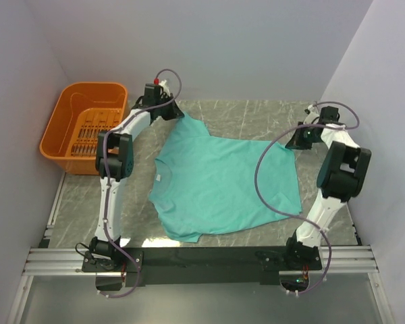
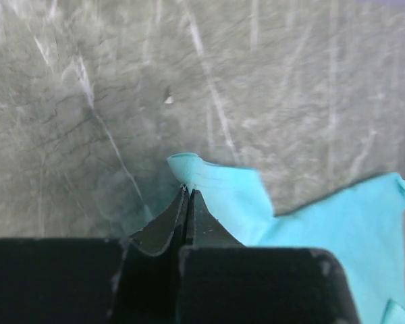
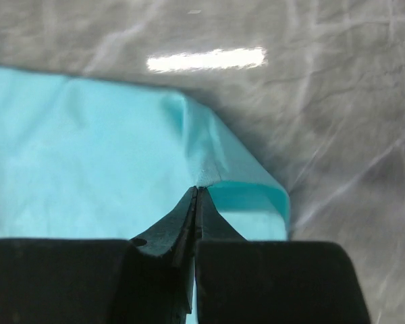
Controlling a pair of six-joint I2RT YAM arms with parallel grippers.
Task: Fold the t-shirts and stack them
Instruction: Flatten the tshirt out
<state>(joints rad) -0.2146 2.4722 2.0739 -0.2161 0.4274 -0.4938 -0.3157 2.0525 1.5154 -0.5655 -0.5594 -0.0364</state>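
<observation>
The teal-green t-shirt [image 1: 219,183] lies spread on the marble table, collar at the left, hem at the right. My left gripper [image 1: 176,112] is shut on the tip of the far sleeve [image 2: 192,169], jaws pressed together on the cloth [image 2: 187,190]. My right gripper [image 1: 298,140] is shut on the far hem corner [image 3: 229,169], which is lifted into a small fold at the jaw tips [image 3: 196,191]. Both pinched corners are raised slightly off the table.
An orange slotted basket [image 1: 84,127] stands at the far left beside the left arm. White walls close in on the left, back and right. The right arm's purple cable [image 1: 260,177] loops over the shirt. Bare marble [image 1: 250,111] lies beyond the shirt.
</observation>
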